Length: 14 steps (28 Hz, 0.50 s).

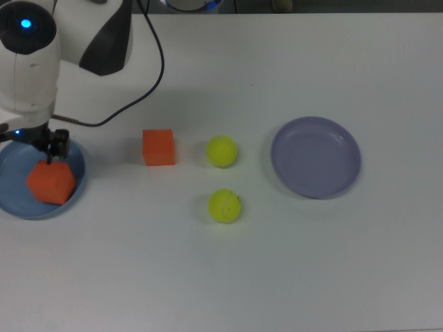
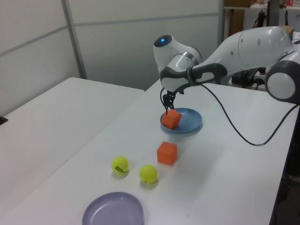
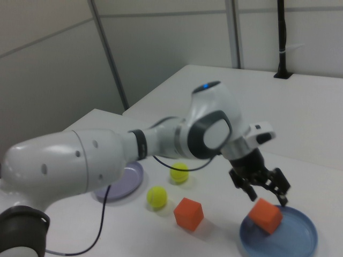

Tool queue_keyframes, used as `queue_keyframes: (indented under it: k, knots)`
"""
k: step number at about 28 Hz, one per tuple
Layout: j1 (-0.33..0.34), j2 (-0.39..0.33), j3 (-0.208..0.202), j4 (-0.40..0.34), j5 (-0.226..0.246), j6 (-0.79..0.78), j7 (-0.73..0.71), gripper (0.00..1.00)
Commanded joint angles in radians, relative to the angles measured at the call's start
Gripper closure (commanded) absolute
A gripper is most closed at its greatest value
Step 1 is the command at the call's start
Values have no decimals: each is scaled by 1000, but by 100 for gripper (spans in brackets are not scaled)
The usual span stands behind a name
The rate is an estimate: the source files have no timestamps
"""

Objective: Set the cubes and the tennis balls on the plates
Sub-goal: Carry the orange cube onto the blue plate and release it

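We are releasing one matte orange cube [image 1: 50, 182] onto the shallow light-blue plate [image 1: 75, 185], where it is sitting tilted. The gripper [image 3: 261, 188] is hovering just above, fingers [image 3: 279, 188] spread and empty. We advise lifting straight up, avoiding nudging the cube.

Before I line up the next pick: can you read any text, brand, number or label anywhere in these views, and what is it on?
No readable text in any view.
Tennis ball: a small dark mark on it, too small to read; the other tennis ball shows none.
Cubes, one in the blue plate and one on the table: plain orange faces.
Blue plate and lavender plate: unmarked.
Robot arm: only a blue light, no lettering visible.
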Motion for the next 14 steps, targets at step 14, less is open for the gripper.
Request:
queue_keyframes:
  k: [14]
  knots:
    - [183, -78, 132, -44, 40, -404, -43, 0]
